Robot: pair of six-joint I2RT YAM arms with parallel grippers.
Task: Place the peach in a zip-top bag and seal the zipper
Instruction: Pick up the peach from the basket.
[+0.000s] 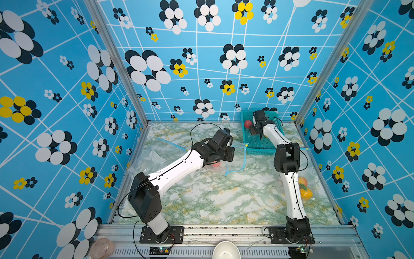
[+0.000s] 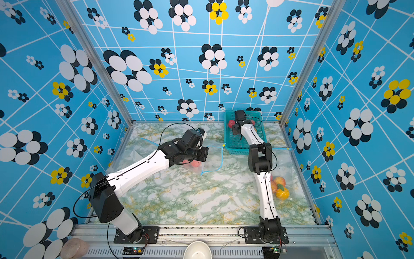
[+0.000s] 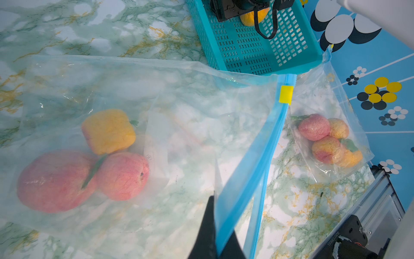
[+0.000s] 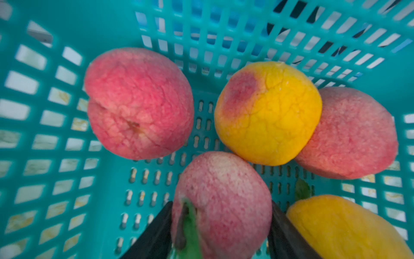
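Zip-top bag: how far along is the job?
Done: the bag already holds two peaches and a yellow fruit. In hand: left gripper pinches its zipper strip, mouth open; right gripper is closing on a pink peach in the basket. Left: carry it over, drop it in, seal.

Basket: teal slotted plastic basket [image 1: 257, 146] on green-veined marble table [image 1: 224, 201], far right; round pink peaches [image 4: 139, 103] inside.
Bag: clear plastic zip-top bag [image 3: 190, 101] left of basket.
Second bag: fruit-filled clear plastic pouch [image 3: 331, 94], near right.
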